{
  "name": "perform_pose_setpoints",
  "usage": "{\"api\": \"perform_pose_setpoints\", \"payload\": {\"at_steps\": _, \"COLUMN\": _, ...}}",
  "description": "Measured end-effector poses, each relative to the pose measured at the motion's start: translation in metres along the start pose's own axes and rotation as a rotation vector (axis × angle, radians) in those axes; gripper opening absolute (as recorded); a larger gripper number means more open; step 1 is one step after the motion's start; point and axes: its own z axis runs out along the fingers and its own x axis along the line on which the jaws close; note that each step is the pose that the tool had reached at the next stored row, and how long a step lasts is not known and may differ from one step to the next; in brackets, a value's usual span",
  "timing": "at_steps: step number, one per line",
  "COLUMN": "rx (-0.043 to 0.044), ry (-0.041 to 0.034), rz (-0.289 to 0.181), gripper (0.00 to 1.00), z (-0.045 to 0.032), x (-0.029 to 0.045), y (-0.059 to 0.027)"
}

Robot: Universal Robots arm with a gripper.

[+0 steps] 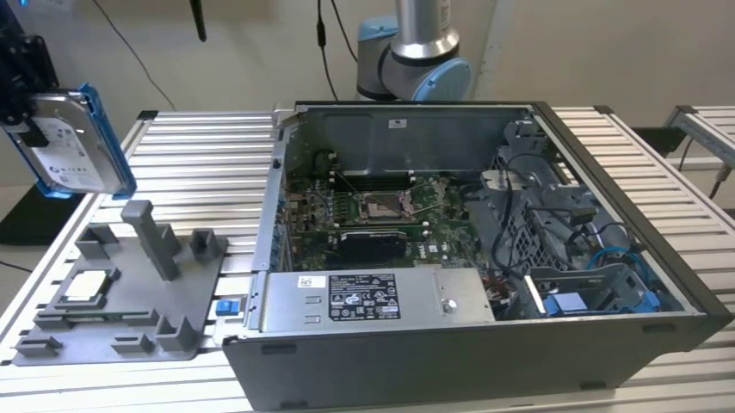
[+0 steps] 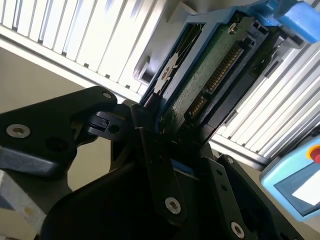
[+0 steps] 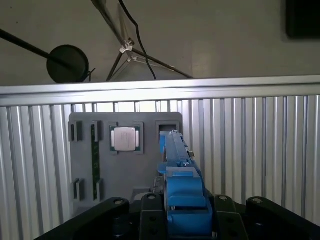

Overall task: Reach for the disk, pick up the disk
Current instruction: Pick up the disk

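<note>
The disk point(image 1: 78, 142), a silver-grey hard drive with a white label in a bright blue caddy, hangs on edge in the air at the exterior view's left, above the grey fixture plate point(image 1: 126, 297). My gripper point(image 1: 33, 127) is shut on its upper end. In the first wrist view the disk point(image 3: 180, 170) runs edge-on away from my black fingers point(image 3: 150, 216), over the plate's tall slot. The second wrist view shows the green circuit board underside of the disk point(image 2: 210, 75) clamped between the jaws.
An open computer case point(image 1: 460, 258) lies at the centre of the slatted aluminium table point(image 1: 206, 163). On the plate rests a small square silver chip point(image 3: 125, 138). The arm's base point(image 1: 414, 60) stands behind the case. A blue-edged pendant point(image 2: 295, 185) lies off the table.
</note>
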Motion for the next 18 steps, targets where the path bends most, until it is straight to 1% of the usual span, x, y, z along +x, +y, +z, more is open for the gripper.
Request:
{"api": "perform_pose_setpoints", "payload": {"at_steps": 6, "rx": 0.0001, "ry": -0.0001, "rz": 0.000, "gripper": 0.00, "z": -0.0080, "x": -0.0002, "y": -0.0001}}
{"api": "perform_pose_setpoints", "payload": {"at_steps": 10, "rx": 0.0033, "ry": -0.0002, "rz": 0.000, "gripper": 0.00, "z": -0.0154, "x": -0.0003, "y": 0.0001}}
{"api": "perform_pose_setpoints", "payload": {"at_steps": 12, "rx": 0.0065, "ry": -0.0004, "rz": 0.000, "gripper": 0.00, "z": -0.0193, "x": -0.0005, "y": 0.0004}}
{"api": "perform_pose_setpoints", "payload": {"at_steps": 18, "rx": 0.0254, "ry": -0.0014, "rz": -0.001, "gripper": 0.00, "z": -0.0316, "x": -0.0008, "y": 0.0030}}
